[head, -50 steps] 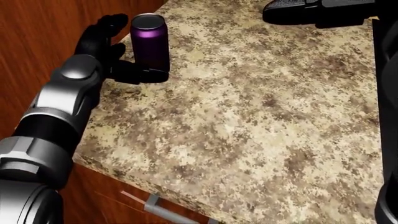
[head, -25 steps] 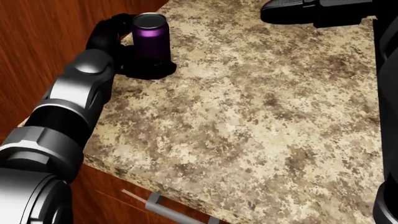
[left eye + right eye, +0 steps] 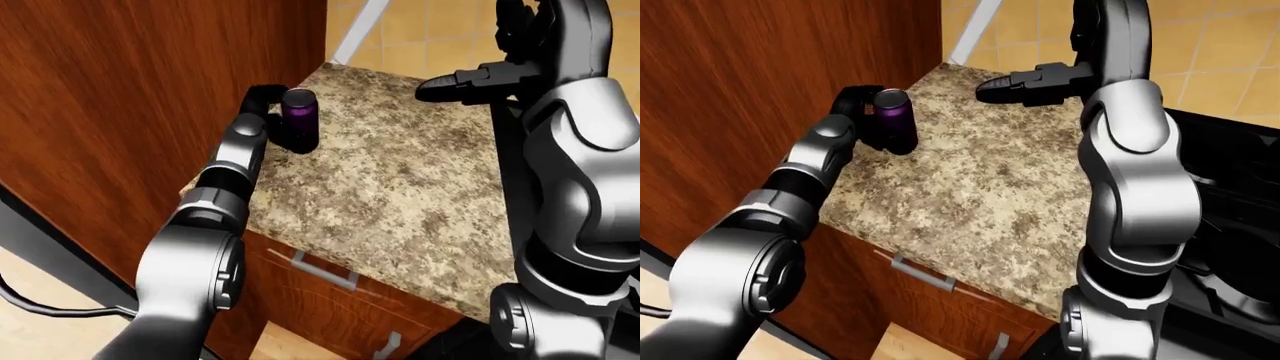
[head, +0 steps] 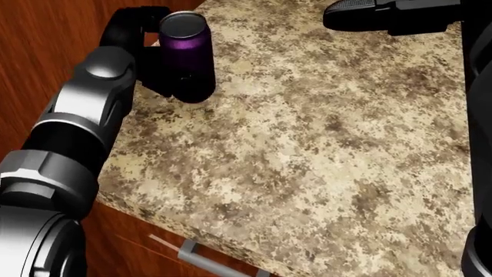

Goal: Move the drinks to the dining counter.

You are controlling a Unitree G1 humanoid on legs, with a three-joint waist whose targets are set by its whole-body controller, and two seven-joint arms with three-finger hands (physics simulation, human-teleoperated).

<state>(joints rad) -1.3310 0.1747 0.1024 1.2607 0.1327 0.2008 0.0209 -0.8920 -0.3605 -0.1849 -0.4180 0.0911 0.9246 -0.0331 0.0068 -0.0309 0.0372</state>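
Since the earlier frames: left hand (image 4: 157, 57) closing in from beside the can (image 4: 184, 55) to wrapping it, dark fingers (image 4: 138, 17) now curling over the far side and the palm pressing the near side.

Can: purple, upright, standing at the top-left corner of the counter (image 4: 307, 150), just beside the cabinet wall (image 3: 130, 112). Whether its base is touching the stone or lifting clear cannot be told.

Left hand: pinching the can round its body, fingers shut about it.

Right hand (image 3: 1025, 86): hovering well apart over the far edge of the counter, fingers lying straight and together, holding nothing.

Step in hand, as judged: securing the grasp before carrying. Doing it well is calling for a firm, level squeeze at mid-body, a straight lift keeping the can upright, and a pull away from the cabinet wall before turning, the elbow being close to it.
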